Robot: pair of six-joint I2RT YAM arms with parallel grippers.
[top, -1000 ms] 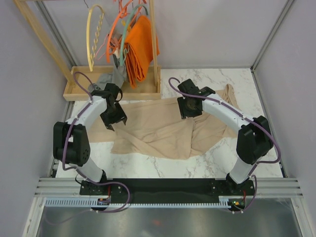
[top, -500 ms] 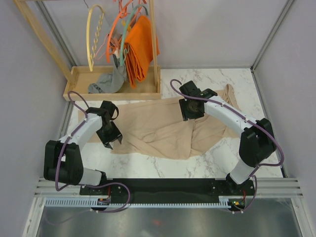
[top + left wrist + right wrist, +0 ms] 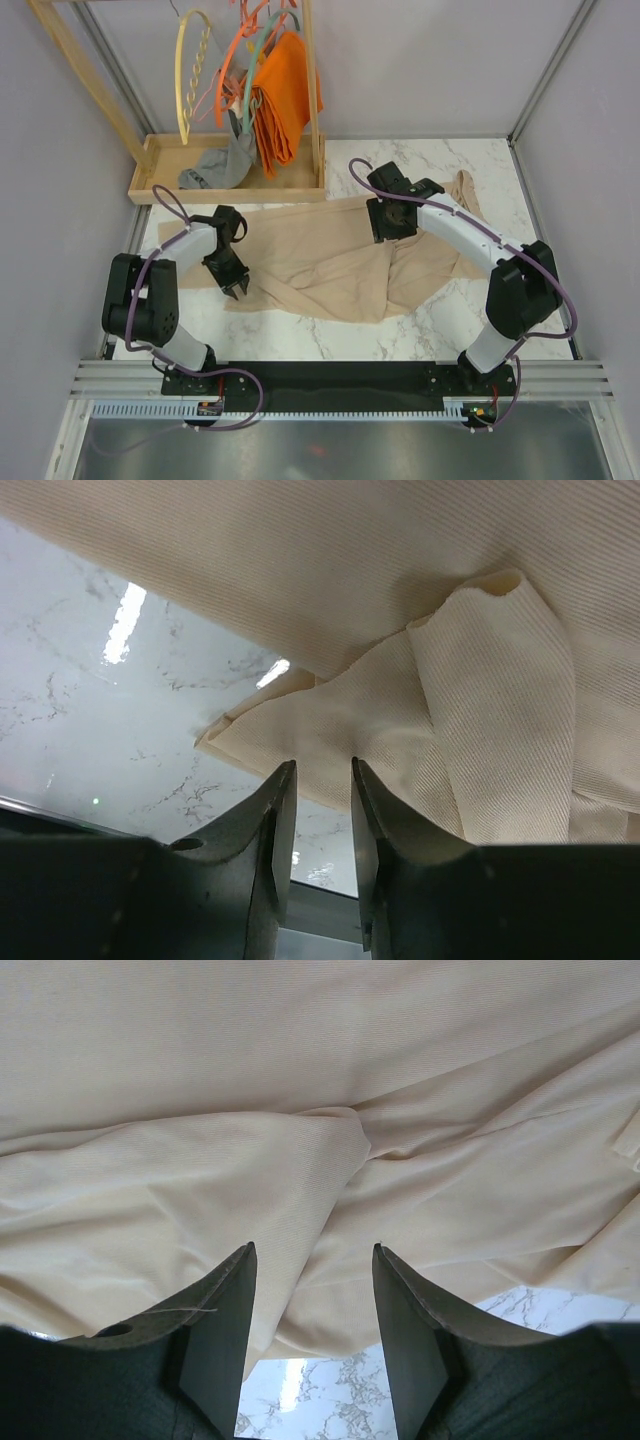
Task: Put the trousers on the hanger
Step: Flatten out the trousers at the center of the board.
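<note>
Left pincer (image 3: 320, 770): narrow gap, nothing in it, poised over folded corner of trousers (image 3: 480, 730); bare marble table (image 3: 120, 710) left of tips. Right pincer (image 3: 312, 1250): wide, empty, above rumpled cloth spreading ahead. Hanger (image 3: 200, 65) well beyond left pincer, on wooden rack (image 3: 280, 190), apart from trousers.

No text, label, brand, number or sign can be read in any of the views.
</note>
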